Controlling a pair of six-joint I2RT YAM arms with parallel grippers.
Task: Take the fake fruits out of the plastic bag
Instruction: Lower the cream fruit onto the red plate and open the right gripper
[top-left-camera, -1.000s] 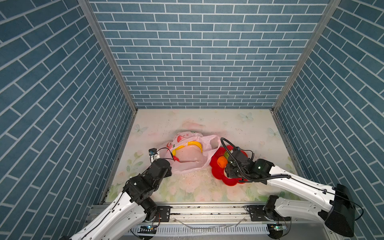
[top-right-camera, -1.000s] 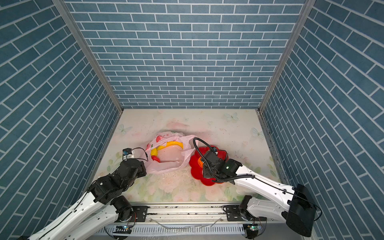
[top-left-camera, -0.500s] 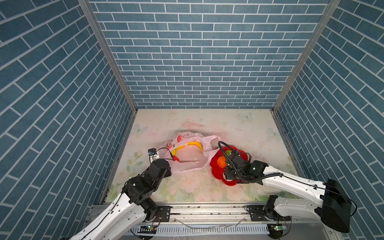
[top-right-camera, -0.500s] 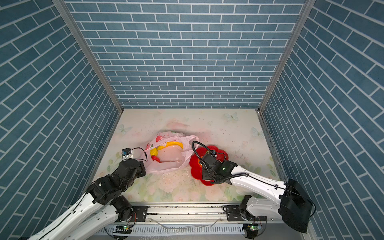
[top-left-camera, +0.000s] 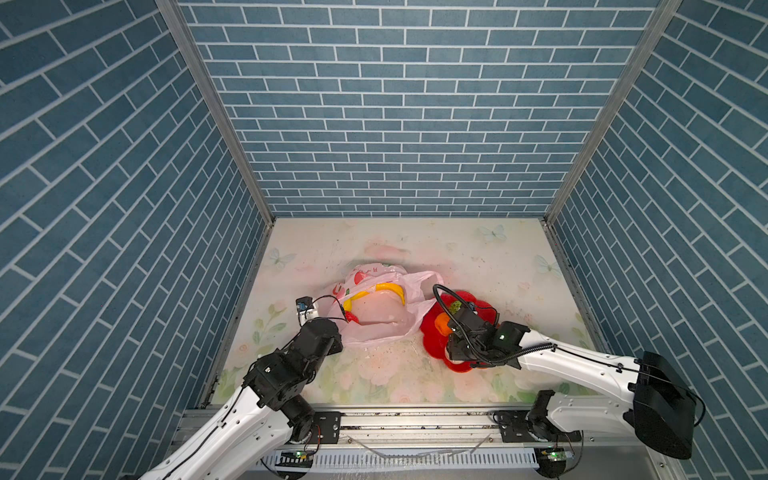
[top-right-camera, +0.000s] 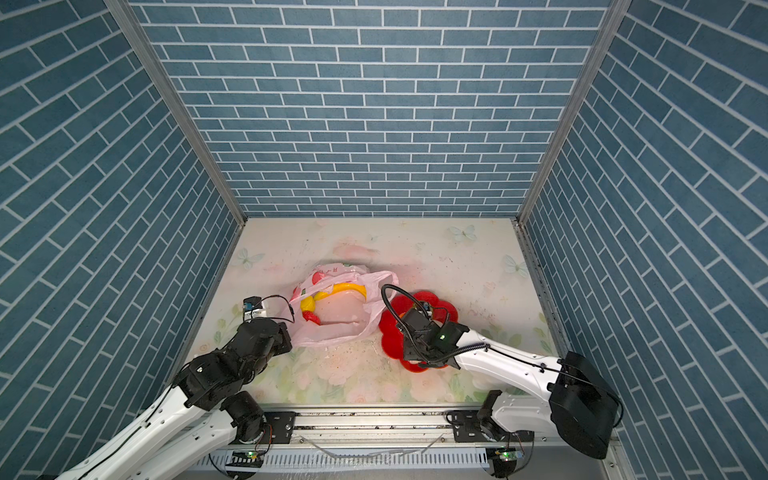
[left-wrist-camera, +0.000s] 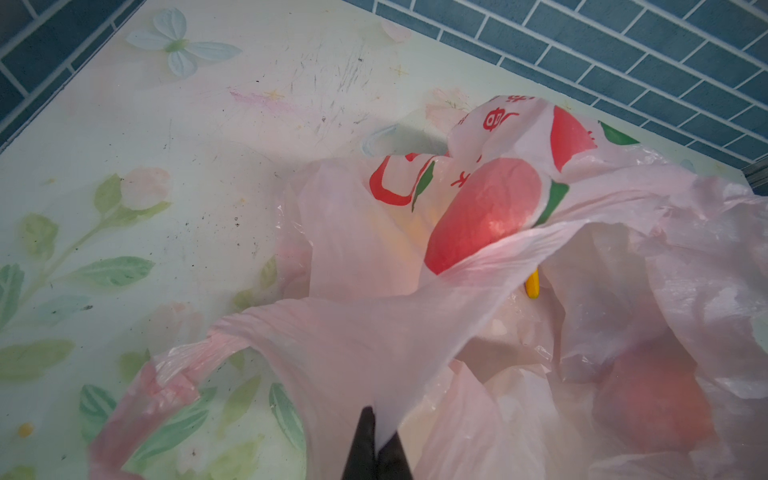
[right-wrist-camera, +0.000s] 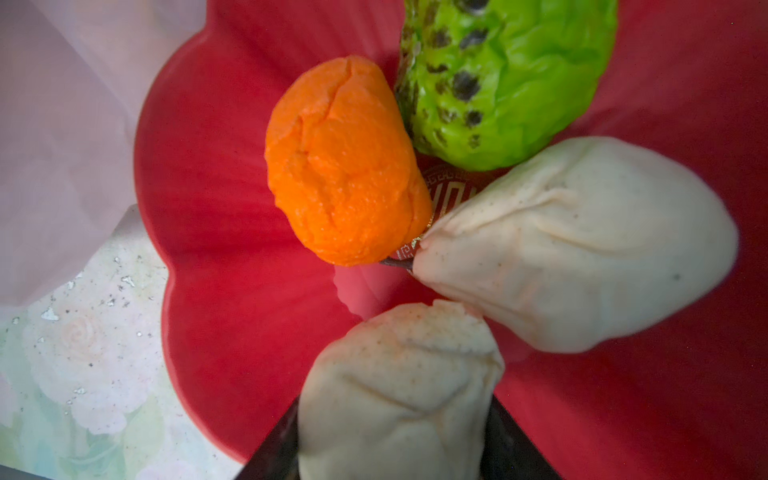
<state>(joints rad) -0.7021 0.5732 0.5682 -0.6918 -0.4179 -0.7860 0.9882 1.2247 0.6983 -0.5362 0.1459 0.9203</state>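
Note:
The pale-pink plastic bag (top-left-camera: 382, 328) (top-right-camera: 332, 332) (left-wrist-camera: 457, 324) lies mid-table. Inside it show a yellow banana (top-left-camera: 388, 287) (top-right-camera: 349, 286), a yellow fruit (top-right-camera: 307, 305) and a wrinkled red fruit (top-left-camera: 352, 318). My left gripper (left-wrist-camera: 376, 440) is shut on the bag's near-left film. In the red dish (top-left-camera: 430, 338) (right-wrist-camera: 224, 216) lie an orange fruit (right-wrist-camera: 345, 166), a green fruit (right-wrist-camera: 507, 83) and a cream fruit (right-wrist-camera: 582, 241). My right gripper (right-wrist-camera: 395, 436) hangs low over the dish, shut on a second cream fruit (right-wrist-camera: 399, 386).
Blue brick walls (top-left-camera: 399, 124) close in the floral table (top-left-camera: 478, 257) on three sides. The dish touches the bag's right side. A rail (top-left-camera: 415, 419) runs along the near edge. The right arm's cable loop (top-left-camera: 440, 299) arches over the dish.
The right gripper, with the cream fruit in it, has shifted slightly toward the near part of the dish. The left gripper and the bag have not moved.

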